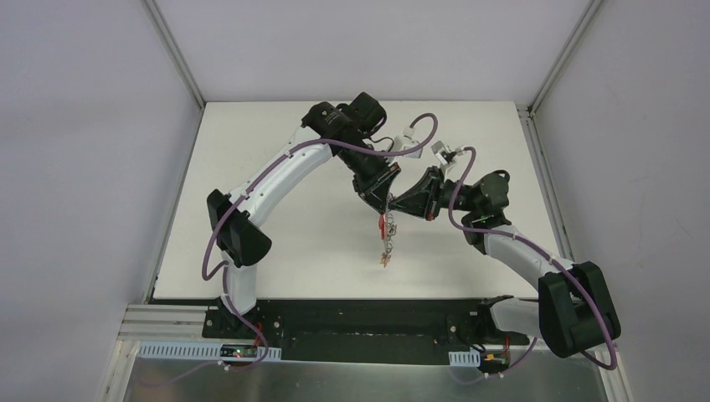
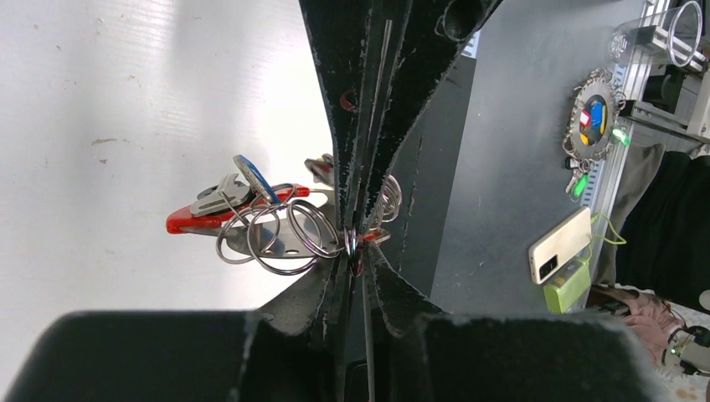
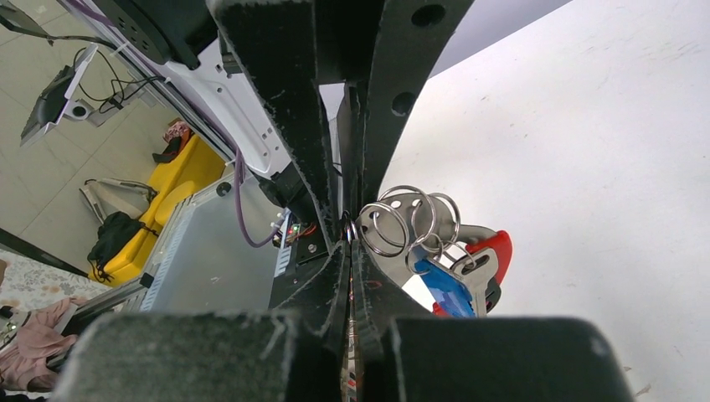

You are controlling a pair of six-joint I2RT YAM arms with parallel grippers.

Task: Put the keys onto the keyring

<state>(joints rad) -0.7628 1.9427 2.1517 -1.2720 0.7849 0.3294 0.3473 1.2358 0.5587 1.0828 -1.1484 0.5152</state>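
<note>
Top view, grippers: the left gripper (image 1: 386, 199) and the right gripper (image 1: 398, 204) meet tip to tip above the middle of the tabletop (image 1: 318, 251), left reaching in from the far side, right from the right.
Top view, keyring: the keyring (image 1: 385, 239) trails from that meeting point toward the arm bases, its long axis running far to near; both arms are equally close.
Top view, limit: jaw state and contact are too small to read here, and no loose key can be made out.
Left wrist view, grip: the left gripper (image 2: 352, 255) has its jaws drawn almost together on a small wire ring of the keyring (image 2: 280, 234); the right gripper (image 2: 362, 219) comes down from the top onto the same spot.
Left wrist view, bunch: the grey rings, red band (image 2: 188, 222) and a blue-headed key (image 2: 254, 177) fan out to the left of the tips.
Left wrist view, unclear: a red scrap at the tips is too hidden to name.
Right wrist view, grip: the right gripper (image 3: 350, 251) is fully closed, apparently nipping that same ring.
Right wrist view, bunch: rings, band and blue-headed key lie to its right.
Judgement: the next move turns on that shared ring between the opposed tips; only the wrist views show it.
</note>
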